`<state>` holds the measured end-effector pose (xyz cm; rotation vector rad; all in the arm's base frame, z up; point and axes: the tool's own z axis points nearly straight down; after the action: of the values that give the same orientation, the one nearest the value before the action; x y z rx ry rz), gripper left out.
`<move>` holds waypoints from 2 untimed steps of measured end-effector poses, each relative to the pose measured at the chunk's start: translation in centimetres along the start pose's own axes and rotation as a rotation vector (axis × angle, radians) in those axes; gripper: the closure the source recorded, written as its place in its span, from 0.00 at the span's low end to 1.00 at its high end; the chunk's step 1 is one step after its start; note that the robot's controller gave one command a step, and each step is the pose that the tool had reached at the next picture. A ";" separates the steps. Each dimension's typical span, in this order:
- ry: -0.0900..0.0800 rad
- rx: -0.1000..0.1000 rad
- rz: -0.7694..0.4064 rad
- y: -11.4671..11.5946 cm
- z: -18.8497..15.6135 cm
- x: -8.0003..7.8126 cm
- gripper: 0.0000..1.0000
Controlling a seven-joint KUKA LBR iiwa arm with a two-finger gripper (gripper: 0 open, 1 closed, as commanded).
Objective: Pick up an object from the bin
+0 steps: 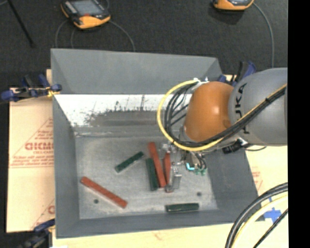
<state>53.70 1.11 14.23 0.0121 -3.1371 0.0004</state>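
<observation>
One step short of lifting: hovering with gripper [173,180] at red stick [155,157] beside green stick [152,175] mid-bin, grip state impossible to tell, likely needing firm closing next.

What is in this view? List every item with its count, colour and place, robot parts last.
Bin: one, grey metal, middle of the view.
Long stick: one, red-orange, lower left of the bin floor.
Green sticks: three, dark green; one slanted left of centre, one upright at centre, one along the near wall.
Red sticks: seemingly two, red-orange, at centre, right of the upright green one.
Devices: two, orange and black, on the dark floor beyond the bin.
Arm: one, grey with an orange cover, reaching in from the right.
Gripper: one, grey, low over the centre sticks.
</observation>
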 end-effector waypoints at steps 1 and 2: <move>-0.008 0.000 0.000 0.0 -0.4 -0.2 0.00; -0.015 0.001 -0.079 3.8 4.8 -4.7 0.00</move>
<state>58.33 4.97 9.46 0.1374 -3.1493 0.0017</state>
